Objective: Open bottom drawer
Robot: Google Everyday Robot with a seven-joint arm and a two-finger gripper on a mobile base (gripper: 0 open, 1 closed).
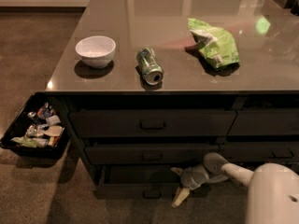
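My gripper (179, 185) hung low against the right part of the bottom drawer (131, 189), whose front stood out a little past the drawers above, under the worktop (187, 17) edge. The jaws seemed spread, gripping nothing. Floor (70, 206) lay open ahead.

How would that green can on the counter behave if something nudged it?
The can lies on its side, so it would likely roll, probably sideways toward the white bowl or the green bag. It looks like thin metal, likely light and easily dented. The hand is low by the bottom drawer, far from it.
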